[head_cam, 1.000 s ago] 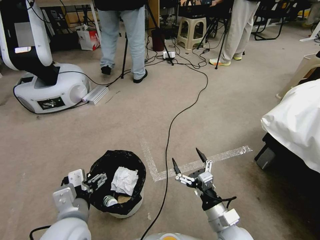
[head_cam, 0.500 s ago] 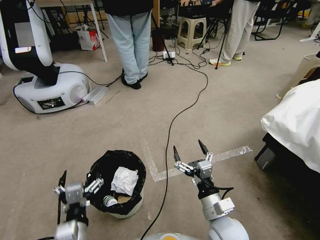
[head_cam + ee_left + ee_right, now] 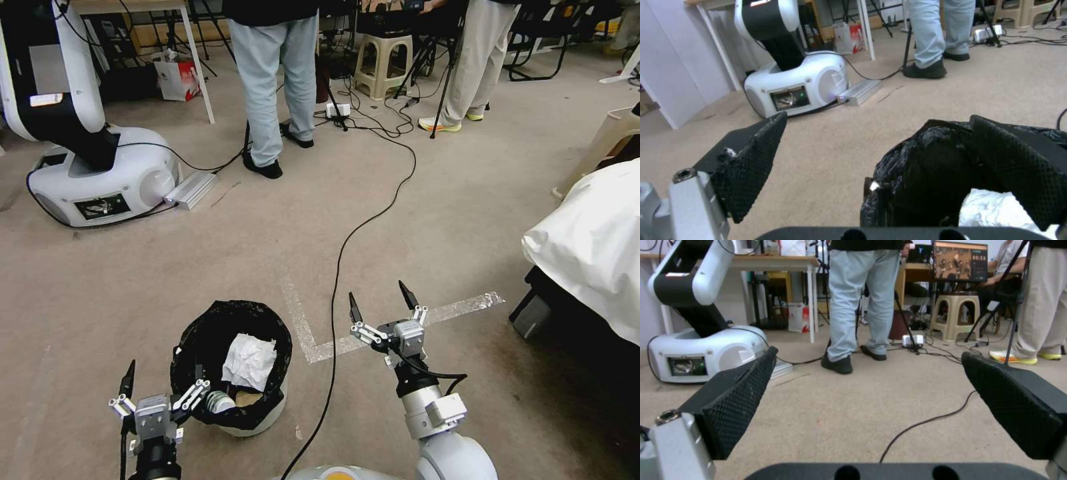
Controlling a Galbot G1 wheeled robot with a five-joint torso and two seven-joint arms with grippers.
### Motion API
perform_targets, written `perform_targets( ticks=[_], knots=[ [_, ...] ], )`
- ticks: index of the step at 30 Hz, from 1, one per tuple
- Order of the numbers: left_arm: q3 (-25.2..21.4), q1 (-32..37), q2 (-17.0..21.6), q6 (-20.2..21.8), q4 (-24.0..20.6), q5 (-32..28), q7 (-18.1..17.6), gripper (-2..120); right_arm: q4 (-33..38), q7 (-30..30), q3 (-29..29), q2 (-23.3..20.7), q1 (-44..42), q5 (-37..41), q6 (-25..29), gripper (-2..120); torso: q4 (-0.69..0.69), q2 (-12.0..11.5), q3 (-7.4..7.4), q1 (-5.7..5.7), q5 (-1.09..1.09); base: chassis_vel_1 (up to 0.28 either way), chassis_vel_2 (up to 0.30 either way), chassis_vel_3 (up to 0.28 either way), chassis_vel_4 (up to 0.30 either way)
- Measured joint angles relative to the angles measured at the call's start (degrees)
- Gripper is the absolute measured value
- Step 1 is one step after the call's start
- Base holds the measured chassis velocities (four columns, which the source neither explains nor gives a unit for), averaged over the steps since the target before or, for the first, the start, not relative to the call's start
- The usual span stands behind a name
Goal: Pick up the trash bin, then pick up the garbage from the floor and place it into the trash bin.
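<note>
Bin (image 3: 263, 407) on carpet, tissue (image 3: 249, 361) inside. Left gripper (image 3: 162, 385) released, held level above and beside bin's left rim. Right gripper (image 3: 379, 305) released, raised beside cable (image 3: 335, 280).

Both arms were silver-grey with black wrist sections. Left gripper (image 3: 159, 389) and right gripper (image 3: 381, 306) had silver linkages, black cross-hatched pointed fingers (image 3: 740, 400) and black cables.
</note>
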Motion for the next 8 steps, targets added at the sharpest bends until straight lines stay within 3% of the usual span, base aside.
perform_targets(
  ticks=[8],
  knots=[
    [0.0, -0.1, 0.0, 0.3, -0.1, -0.1, 0.0, 100, 0.0, 0.0, 0.0, 0.0, 0.0, 0.0, 0.0, 100, 0.00, 0.0, 0.00, 0.00, 0.00, 0.000, 0.000, 0.000, 0.000]
  ],
)
